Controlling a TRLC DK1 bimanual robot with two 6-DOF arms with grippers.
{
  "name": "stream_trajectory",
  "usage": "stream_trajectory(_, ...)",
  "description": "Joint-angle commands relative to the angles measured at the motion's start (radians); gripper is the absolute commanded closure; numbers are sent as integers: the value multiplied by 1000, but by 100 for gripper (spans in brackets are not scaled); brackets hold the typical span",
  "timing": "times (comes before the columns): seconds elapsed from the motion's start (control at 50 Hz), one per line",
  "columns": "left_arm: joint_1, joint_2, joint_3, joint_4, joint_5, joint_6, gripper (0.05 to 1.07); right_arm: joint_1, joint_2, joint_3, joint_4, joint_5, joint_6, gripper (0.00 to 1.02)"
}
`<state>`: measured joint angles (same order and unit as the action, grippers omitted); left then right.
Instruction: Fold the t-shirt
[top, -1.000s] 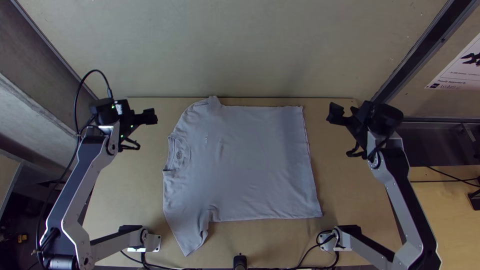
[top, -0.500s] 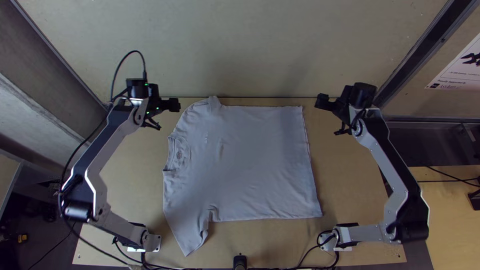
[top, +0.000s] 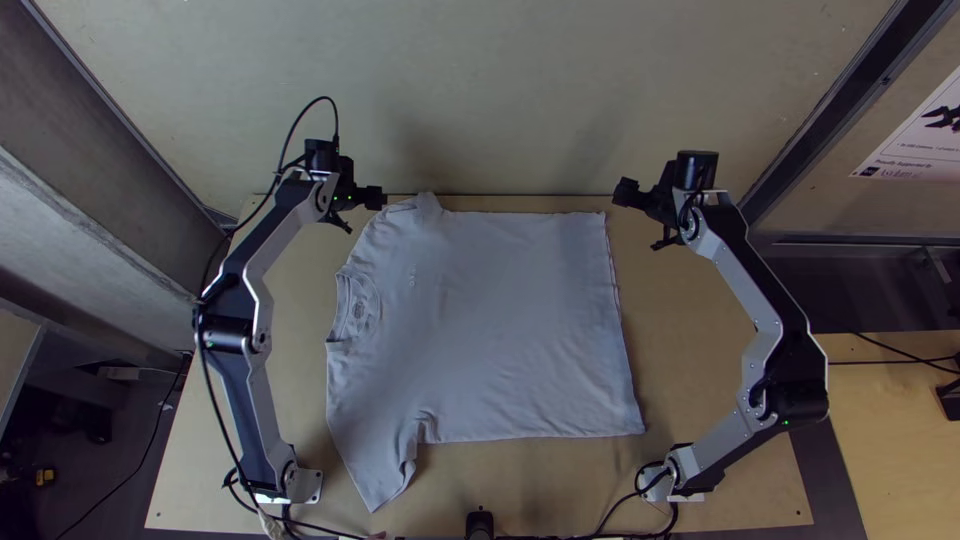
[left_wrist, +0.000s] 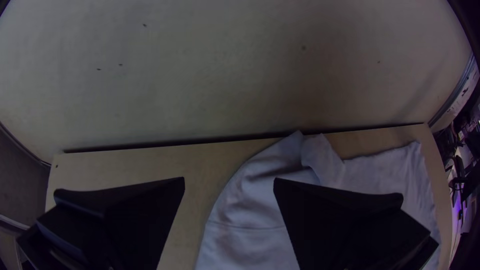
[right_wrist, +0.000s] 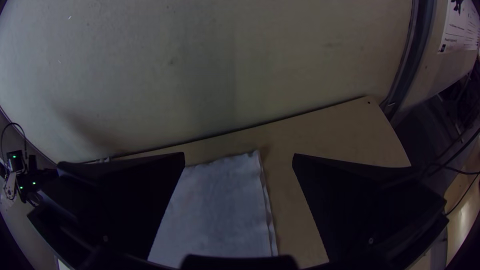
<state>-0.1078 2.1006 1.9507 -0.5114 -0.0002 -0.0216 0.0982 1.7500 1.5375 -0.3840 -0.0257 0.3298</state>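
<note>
My left gripper (top: 376, 197) is at the table's back edge, just left of the shirt's upper left sleeve. In the left wrist view that gripper (left_wrist: 229, 184) stands open, the sleeve's edge between its fingers. My right gripper (top: 622, 192) hangs near the shirt's back right corner; in the right wrist view the gripper (right_wrist: 239, 157) is open too. The light grey t-shirt (top: 500, 320) lies spread flat, its neckline at the left and hem at the right. One sleeve points to the table's near edge; the other is bunched at the back.
A pale wall (top: 500, 90) rises directly behind the wooden table (top: 700, 370). Bare wood lies between the hem and the right arm. Black cables run along the table's near edge. A printed sheet (top: 920, 135) hangs at the far right.
Both arms have moved inward and toward the back, bringing the left gripper close to the back sleeve and the right one close to the hem's back corner. The shirt has stayed put.
</note>
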Motion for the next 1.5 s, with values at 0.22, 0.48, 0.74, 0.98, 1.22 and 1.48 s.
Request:
stream_trajectory(0.22, -9, 249, 264, -75, -17, 25, 23, 8, 118, 93, -16, -8, 18, 3)
stream_trajectory(0.48, -38, 348, 317, -44, -47, 63, 23, 6, 178, 116, -16, -8, 18, 3)
stream_trajectory(0.74, -49, 404, 335, 10, -69, 83, 31, 9, 204, 122, -16, -8, 34, 3)
stream_trajectory(0.98, -41, 440, 358, 17, -55, 104, 51, 21, 226, 150, -16, -8, 45, 3)
stream_trajectory(1.22, -39, 460, 356, -39, -17, 134, 105, 23, 307, 277, -84, -8, 48, 3)
stream_trajectory(1.48, -21, 404, 355, -65, -12, 106, 105, 23, 480, 530, -312, -8, 92, 4)
